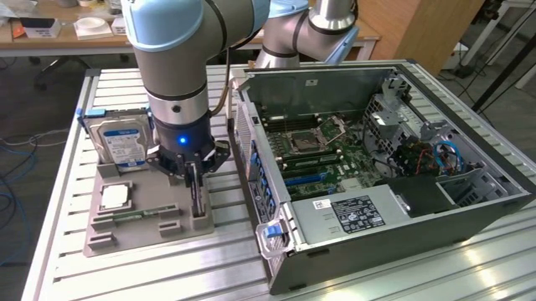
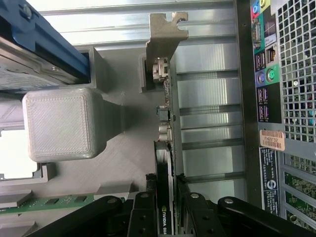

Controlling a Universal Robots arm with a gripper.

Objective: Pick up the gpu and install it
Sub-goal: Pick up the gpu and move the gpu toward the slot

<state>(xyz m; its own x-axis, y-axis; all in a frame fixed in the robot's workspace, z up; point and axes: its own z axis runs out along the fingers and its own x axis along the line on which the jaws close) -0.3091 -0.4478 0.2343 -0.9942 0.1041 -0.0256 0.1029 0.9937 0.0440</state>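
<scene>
Because the gpu stands on edge in the grey holder, both its faces can be gripped. The end effector, above the holder, is clenched on them.

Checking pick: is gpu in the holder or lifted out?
In. Gpu stands on edge in the gray holder, gripper shut on its faces.

The gripper gripped the gpu between its black fingers, one on each face. The card stood edge-on in a slot of the grey printed holder, with its silver bracket at the end away from the fingers. The computer case showed its rear ports just beside it. A blue-railed hard drive and what looked like a green memory stick sat in the holder.
</scene>
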